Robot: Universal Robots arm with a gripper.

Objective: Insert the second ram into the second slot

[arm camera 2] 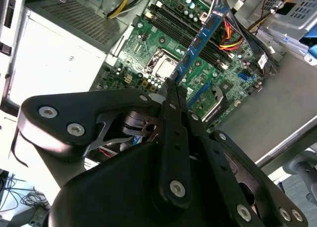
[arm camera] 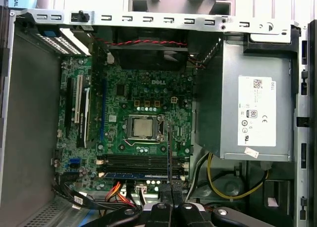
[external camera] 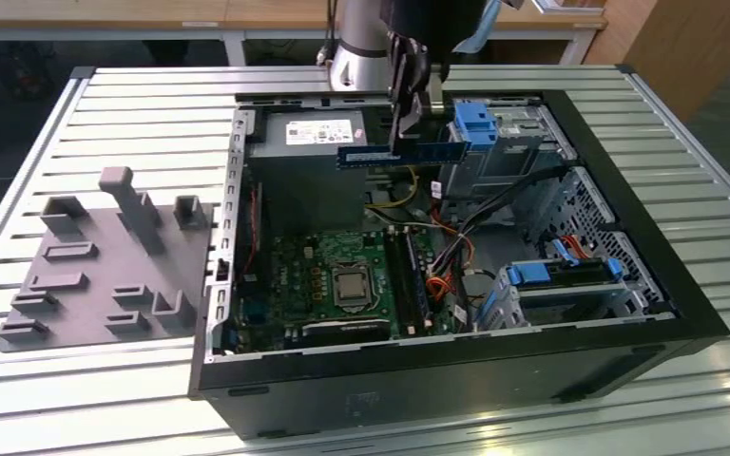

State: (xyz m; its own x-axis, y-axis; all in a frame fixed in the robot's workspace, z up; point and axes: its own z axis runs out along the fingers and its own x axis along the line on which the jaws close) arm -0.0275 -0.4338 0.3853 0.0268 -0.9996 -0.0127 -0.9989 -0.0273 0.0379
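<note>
Slatted metal table (external camera: 137,104) holds open PC case (external camera: 669,285); jaws clamp 2nd ram (external camera: 368,155) above motherboard (external camera: 296,266).

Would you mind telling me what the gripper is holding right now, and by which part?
The gripper holds the second ram, pinched across its thin faces at the upper long edge, about mid-length, above the open computer case.

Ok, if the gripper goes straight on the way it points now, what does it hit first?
Likely the black memory slots on the green motherboard, and the thin blue ram stick held in the gripper would touch first; depth is unclear.
</note>
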